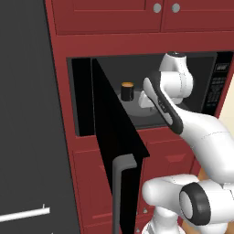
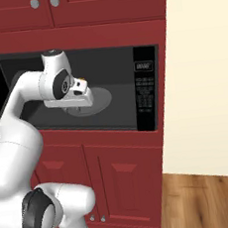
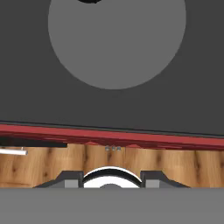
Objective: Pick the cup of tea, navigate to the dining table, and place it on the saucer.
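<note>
The cup of tea [image 1: 126,91], a small black mug with orange-brown liquid on top, stands at the back left of the grey turntable [image 3: 116,39] inside the open microwave. Only an orange sliver of the cup [image 2: 83,81] shows behind the hand in the right base view, and its black edge [image 3: 89,1] touches the top of the hand view. My gripper [image 2: 74,109] points down over the front of the turntable, nearer than the cup and to its right, apart from it. The gripper [image 3: 111,180] is open and holds nothing. The dining table and the saucer are out of view.
The black microwave door [image 1: 114,137] hangs open to the left, with its handle low. The control panel [image 2: 145,87] is on the right of the cavity. Red cabinets [image 2: 100,8] sit above and below. A dark tall panel [image 1: 27,114] stands at left and a cream wall [image 2: 207,76] at right.
</note>
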